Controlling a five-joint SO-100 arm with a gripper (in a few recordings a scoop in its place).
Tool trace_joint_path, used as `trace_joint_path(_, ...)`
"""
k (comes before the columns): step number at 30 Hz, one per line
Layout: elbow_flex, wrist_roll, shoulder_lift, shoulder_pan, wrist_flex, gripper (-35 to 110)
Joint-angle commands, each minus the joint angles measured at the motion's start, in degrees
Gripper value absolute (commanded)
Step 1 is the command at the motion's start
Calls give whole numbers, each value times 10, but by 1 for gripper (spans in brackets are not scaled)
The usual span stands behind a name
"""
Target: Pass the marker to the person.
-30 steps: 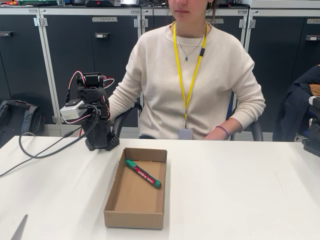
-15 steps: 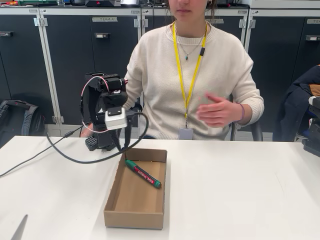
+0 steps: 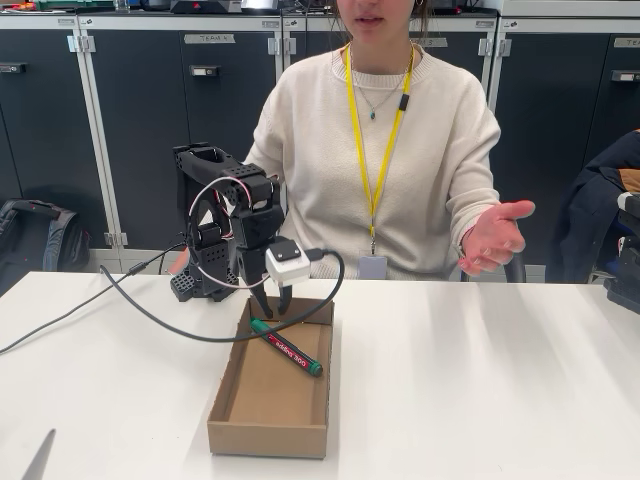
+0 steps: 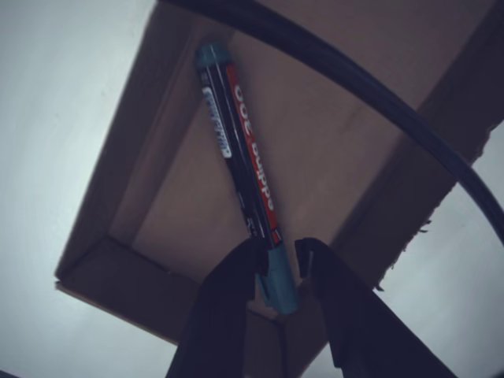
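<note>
The marker point(image 3: 290, 350), red barrel with green ends, lies slantwise on the floor of an open cardboard box point(image 3: 270, 405). My gripper point(image 3: 272, 305) points down over the box's far end, open, its fingers on either side of the marker's upper green end. In the wrist view the marker point(image 4: 240, 150) runs up from between the two dark fingertips point(image 4: 236, 272) of the gripper point(image 4: 277, 256), still resting in the box point(image 4: 331, 150). The person point(image 3: 390, 150) sits behind the table, one hand point(image 3: 495, 238) held out palm up at the right.
A black cable point(image 3: 190, 328) loops from the arm across the table and over the box's far edge; it crosses the wrist view as a cable point(image 4: 362, 83). The arm's base point(image 3: 200, 280) stands left of the box. A grey object point(image 3: 40, 455) lies at the front left.
The arm has unfolded, swung right and come down over the box's far end. The person's hand rose from the lap and now stretches out to the right, palm up.
</note>
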Motion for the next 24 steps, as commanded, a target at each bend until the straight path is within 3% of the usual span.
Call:
trace_joint_path(1,11,-11,5,-3,-33,12)
trace_joint_path(13,58,-13,-35,-8,-127,17)
trace_joint_path(24,67,-11,-68,-12,-151,18)
